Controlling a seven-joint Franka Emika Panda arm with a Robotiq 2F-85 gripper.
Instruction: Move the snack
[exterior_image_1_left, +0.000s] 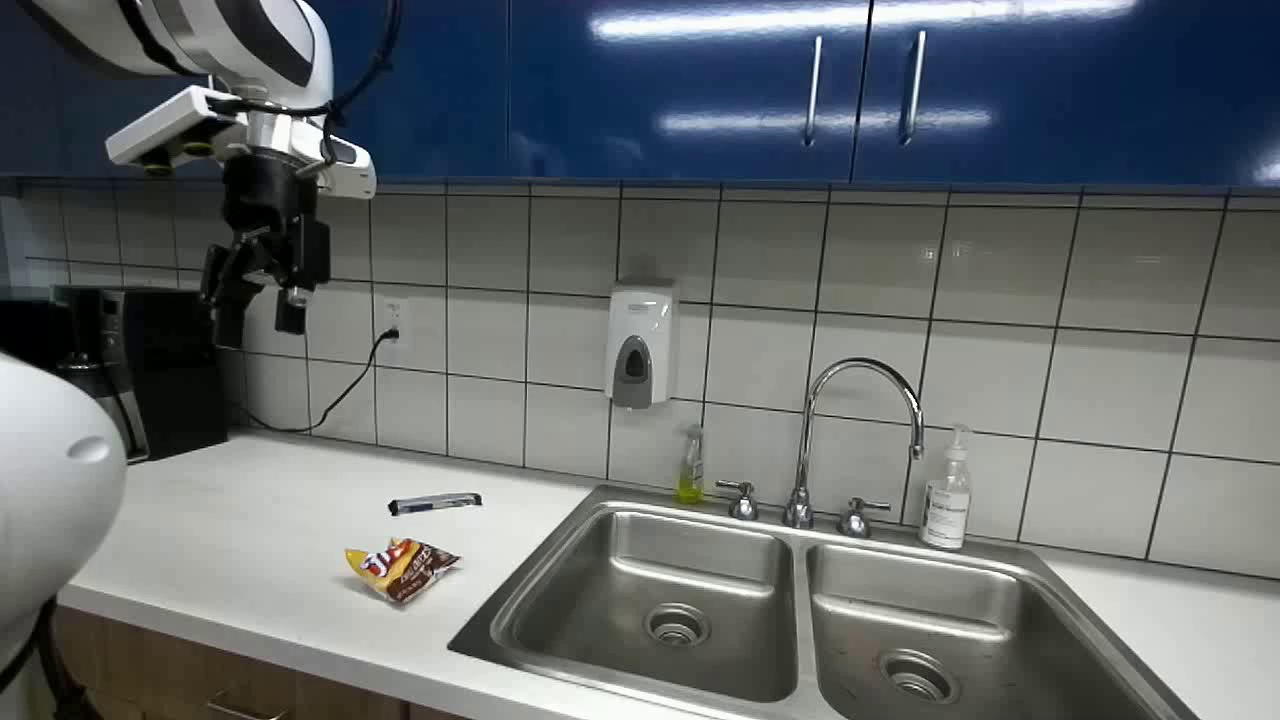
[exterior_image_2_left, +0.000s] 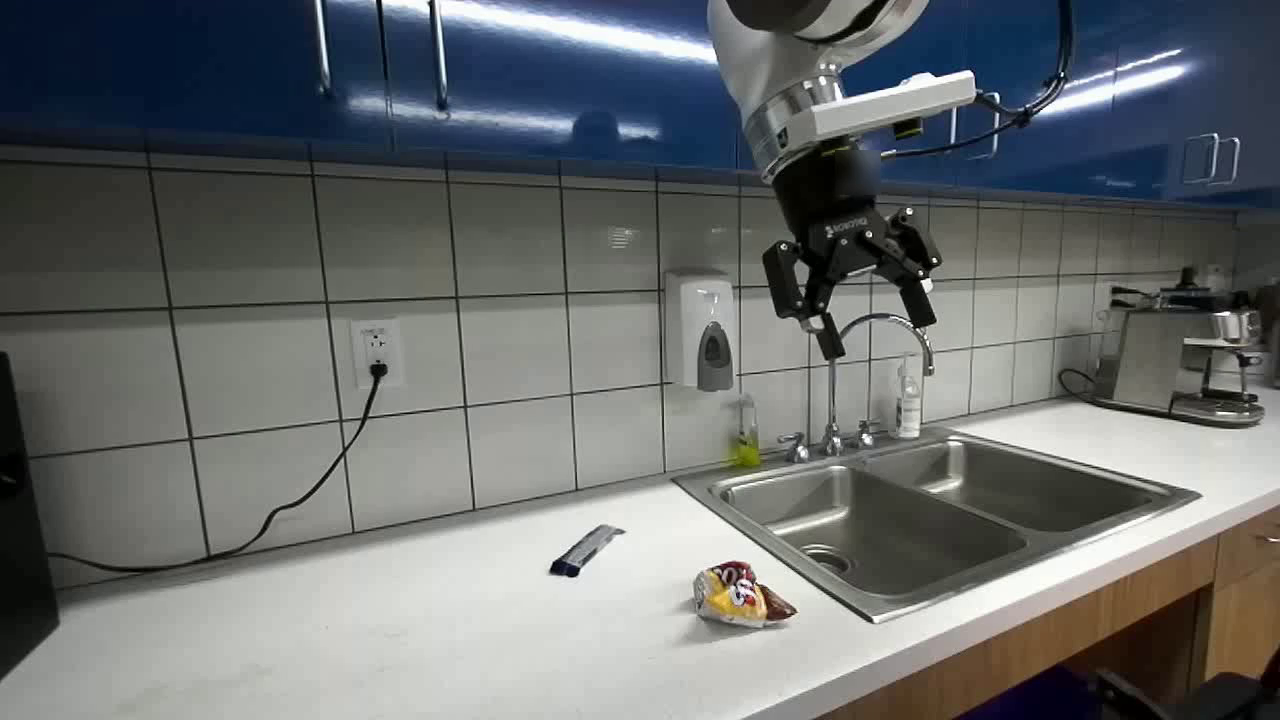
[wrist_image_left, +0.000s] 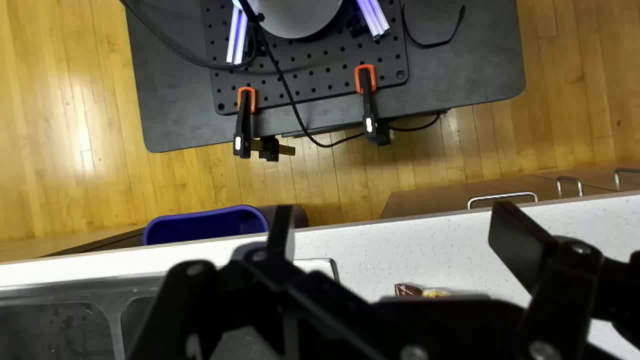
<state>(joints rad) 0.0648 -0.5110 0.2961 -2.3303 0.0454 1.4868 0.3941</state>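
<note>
The snack is a small crinkly packet, yellow and brown with red and white lettering. It lies on the white counter beside the sink, in both exterior views (exterior_image_1_left: 402, 570) (exterior_image_2_left: 738, 595). In the wrist view only its brown and yellow edge (wrist_image_left: 409, 290) shows; the gripper body hides the rest. My gripper (exterior_image_1_left: 260, 322) is open with nothing between its fingers. It hangs high above the counter, well apart from the snack, and also shows in an exterior view (exterior_image_2_left: 874, 325). In the wrist view its fingers (wrist_image_left: 392, 235) are spread wide.
A thin dark wrapped stick (exterior_image_1_left: 435, 503) lies behind the snack. The double steel sink (exterior_image_2_left: 925, 600) has a tall faucet (exterior_image_1_left: 805, 440), a spray bottle (exterior_image_1_left: 690, 470) and a pump bottle (exterior_image_1_left: 947, 495). A soap dispenser (exterior_image_2_left: 700, 330) is on the tiled wall. Blue cabinets (exterior_image_1_left: 680, 90) hang above.
</note>
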